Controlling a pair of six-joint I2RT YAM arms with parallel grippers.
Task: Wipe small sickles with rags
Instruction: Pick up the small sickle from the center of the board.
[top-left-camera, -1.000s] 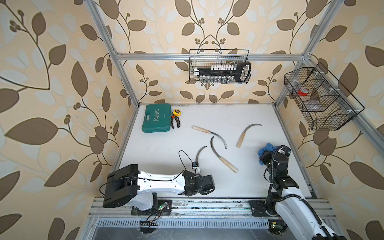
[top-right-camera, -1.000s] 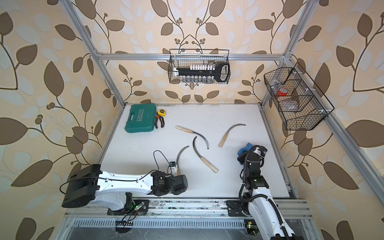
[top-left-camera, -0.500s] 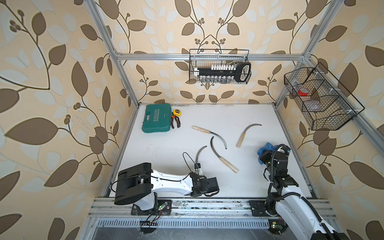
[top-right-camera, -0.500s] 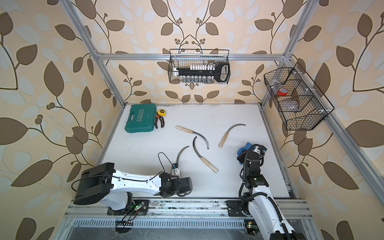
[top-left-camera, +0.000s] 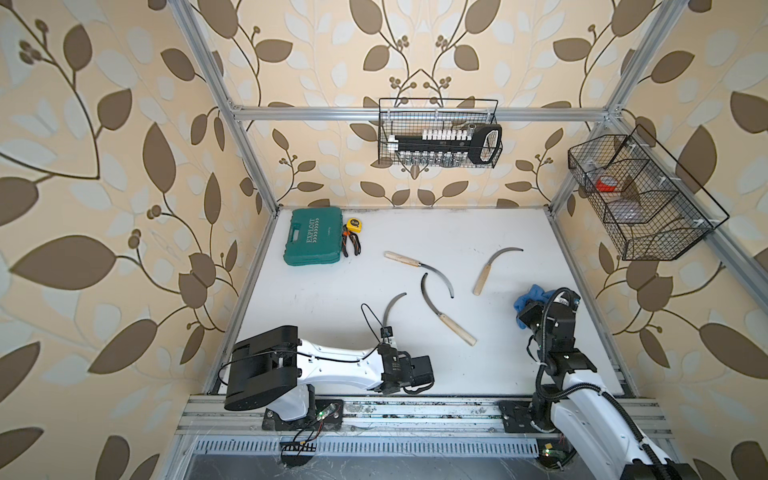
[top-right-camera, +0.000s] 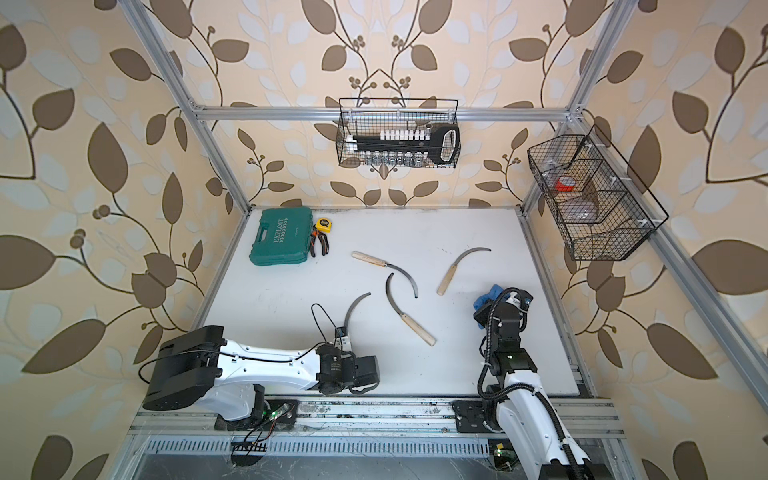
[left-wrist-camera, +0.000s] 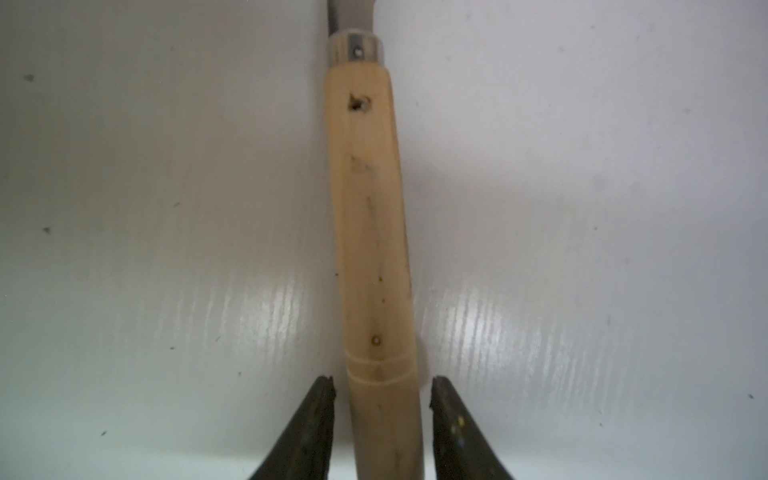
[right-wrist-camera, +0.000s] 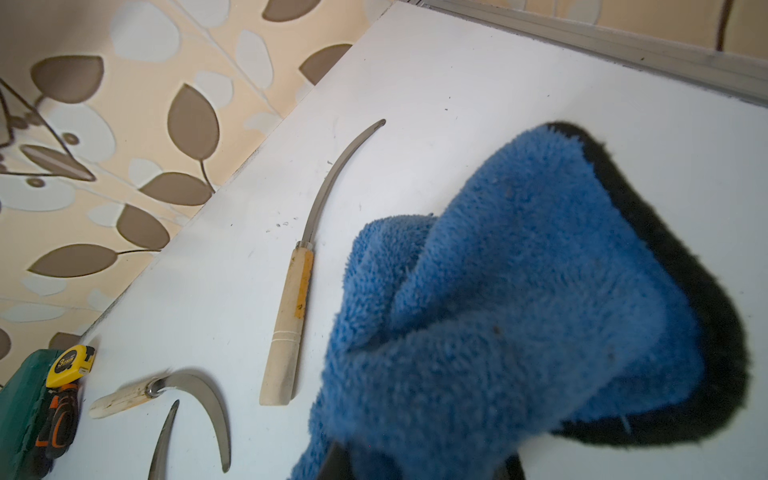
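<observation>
Left gripper (left-wrist-camera: 382, 415): sitting low over the white table (top-left-camera: 332, 316), straddling the butt end of the near sickle (left-wrist-camera: 370, 228); standing apart, with a thin gap on each side of the wood, so not clamping it as far as visible.
Near sickle, place: lying flat at the front of the table, on the left side; hiding its handle under the left wrist in both top views and showing there only the curved blade (top-left-camera: 394, 307).
Long axis: running straight ahead from the left gripper, in line with the fingers (left-wrist-camera: 320, 419); handle first, blade beyond, pointing toward the back wall and bending to the right.
Right gripper (top-left-camera: 525, 311): pressing shut on the blue rag (right-wrist-camera: 519, 291), holding it bunched and lifted over the right side of the table.
Nearer arm: being the left one by far; right gripper and rag sitting well apart from this sickle, across the table.
Other sickles (top-left-camera: 444, 320): lying further back, between the two arms, three in number.
Coming move, as a judgement: probably needing only a closing across the handle, without any turning, thanks to the centred and in-line handle; then bringing blade and rag together.
Risk, as a judgement: gripping so near the butt, possibly letting the long blade sag or swing.
</observation>
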